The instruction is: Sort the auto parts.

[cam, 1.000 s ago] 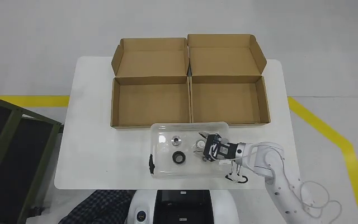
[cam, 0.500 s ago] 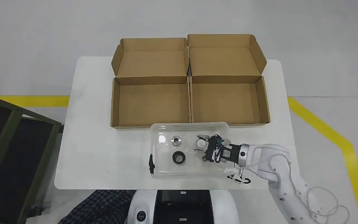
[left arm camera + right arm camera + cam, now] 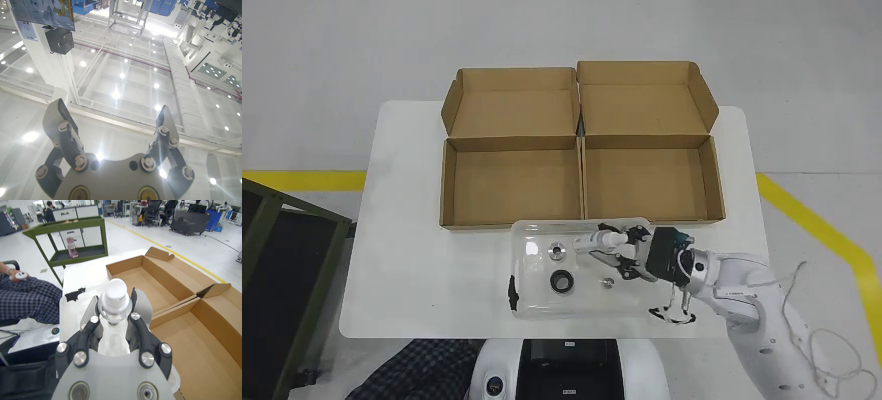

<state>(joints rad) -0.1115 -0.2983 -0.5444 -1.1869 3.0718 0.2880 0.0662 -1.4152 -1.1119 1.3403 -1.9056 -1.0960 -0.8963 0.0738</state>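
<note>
Where the part sits: white-capped part (image 3: 115,291) pinched between the fingers of the right gripper (image 3: 114,306), its clear collar at the fingertips and its cap facing back toward the palm and its body jutting out ahead.
Right gripper, state: drawn in narrow on the part's body, one finger on each side, touching nothing else.
Long axis of part: in line with the fingers, pointing toward the robot's left, about level with the table.
Directly below gripper: clear bin (image 3: 532,305); how high above its floor the part hangs cannot be told.
Near, inside the bin: small metal piece (image 3: 608,284) below the fingertips on the robot's side; silver round part (image 3: 557,250) just ahead of the held part's far end; black ring (image 3: 562,282) ahead and toward the robot.
Sideways off gripper, past the bin's far wall: right cardboard box (image 3: 647,183) nearer, left cardboard box (image 3: 512,185) farther, lids folded back, walls touching.
Deciding relation (judgement): both boxes lie across the part's axis, so the carry goes sideways to the fingers' line; the right box is the shorter trip.
Left gripper (image 3: 113,111): fingers spread wide, holding nothing, aimed at the ceiling; the right arm is much the nearer to the work.
</note>
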